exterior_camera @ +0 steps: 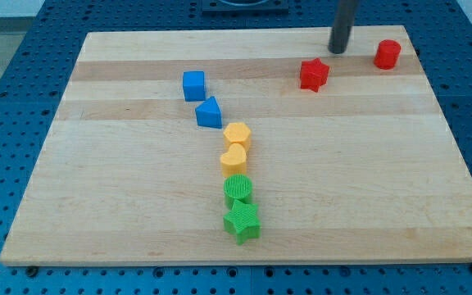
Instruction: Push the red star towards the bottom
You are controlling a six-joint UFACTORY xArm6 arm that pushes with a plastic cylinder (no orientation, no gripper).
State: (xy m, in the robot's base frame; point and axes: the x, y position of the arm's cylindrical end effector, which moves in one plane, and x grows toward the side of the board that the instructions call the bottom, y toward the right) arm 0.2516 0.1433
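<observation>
The red star (314,74) lies near the view's top, right of centre, on the wooden board (121,205). My tip (338,49) stands just above and slightly right of the star, a small gap apart from it. A red cylinder (388,54) sits to the right of the tip, near the board's top right corner.
A blue cube (193,85) and a blue triangular block (209,112) lie left of centre. Below them, a yellow hexagon (238,135), a yellow heart (233,158), a green cylinder (238,190) and a green star (242,222) form a column down the middle.
</observation>
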